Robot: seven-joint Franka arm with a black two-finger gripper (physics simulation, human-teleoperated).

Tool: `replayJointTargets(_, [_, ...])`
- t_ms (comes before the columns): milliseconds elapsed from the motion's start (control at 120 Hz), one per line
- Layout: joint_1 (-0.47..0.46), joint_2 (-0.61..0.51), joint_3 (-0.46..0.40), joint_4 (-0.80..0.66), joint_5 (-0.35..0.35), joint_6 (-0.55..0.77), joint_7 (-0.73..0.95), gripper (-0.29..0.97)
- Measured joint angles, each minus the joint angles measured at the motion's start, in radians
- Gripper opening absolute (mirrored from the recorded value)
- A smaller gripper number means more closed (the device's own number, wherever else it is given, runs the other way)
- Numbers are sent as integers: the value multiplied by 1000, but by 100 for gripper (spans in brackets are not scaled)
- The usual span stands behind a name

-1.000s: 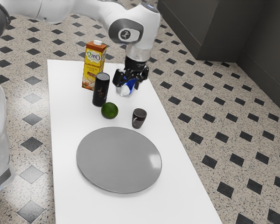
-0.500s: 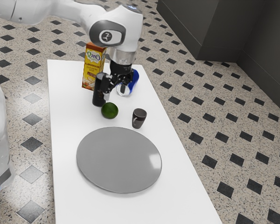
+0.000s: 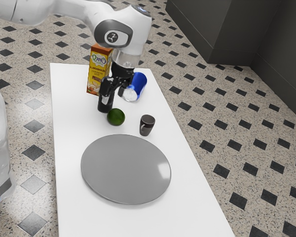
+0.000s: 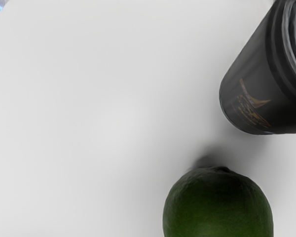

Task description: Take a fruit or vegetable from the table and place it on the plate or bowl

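- Your jaws hung in the exterior frame's upper middle, before the black can [image 3: 105, 96]; against its dark side you could not tell whether they were released or clenched.
- The lime [image 3: 116, 116] sat on the worktop [image 3: 69, 103] just below them, above the grey plate [image 3: 126, 168], apart from it.

Around the lime [image 3: 116, 116] at mid-frame, the upright black can [image 3: 105, 96] stands close above-left and the toppled blue can [image 3: 134, 87] lies above-right. The small dark cup [image 3: 147, 125] is near on the right, and the juice carton [image 3: 99, 68] rises behind. Bare table [image 3: 69, 148] lies open to the lime's left and below it, toward the plate [image 3: 126, 168]. In the wrist view a narrow strip of bare table separates the lime from the black can.
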Motion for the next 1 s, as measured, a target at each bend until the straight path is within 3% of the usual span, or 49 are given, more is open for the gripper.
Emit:
replayJointTargets(325, [0, 7, -2, 1, -28, 26, -27, 68])
replayJointTargets(575, [26, 15, 0, -2, -4, 36, -27, 68])
replayJointTargets(1000, [31, 123, 1, -34, -31, 137, -34, 68])
